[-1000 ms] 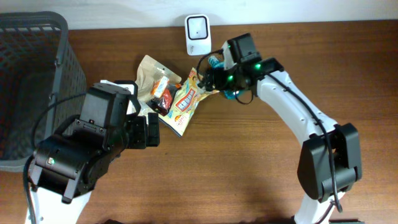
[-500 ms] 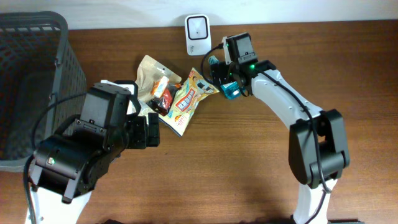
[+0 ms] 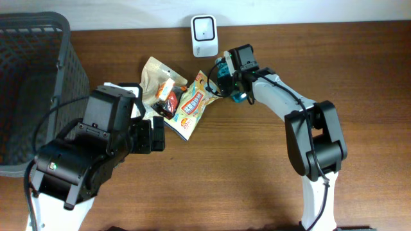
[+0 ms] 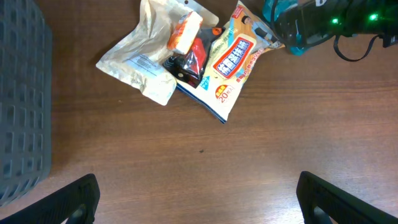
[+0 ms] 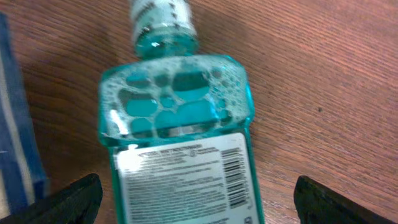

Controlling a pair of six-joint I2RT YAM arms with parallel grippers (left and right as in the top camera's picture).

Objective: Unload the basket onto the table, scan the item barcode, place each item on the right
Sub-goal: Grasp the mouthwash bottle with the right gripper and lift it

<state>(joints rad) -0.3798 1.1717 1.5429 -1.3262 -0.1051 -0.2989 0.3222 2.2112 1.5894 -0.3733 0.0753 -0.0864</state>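
Right fingers point(image 5: 71, 202) spread, teal bottle point(image 5: 177, 124) between; its base cut off.

A dark basket point(image 3: 76, 70) sits at the left of the brown table point(image 3: 244, 167). Snack bags point(image 3: 191, 106) lie in a pile near it.

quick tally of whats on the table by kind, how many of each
bottles: 1, teal bottle
large pouches: 2, cream pouch, yellow-orange pouch
small packets on the pile: 2, orange packet, red-black packet
scanners: 1, white scanner
baskets: 1, grey basket
total: 7
not counted: blue edge under the pile, too hidden to tell
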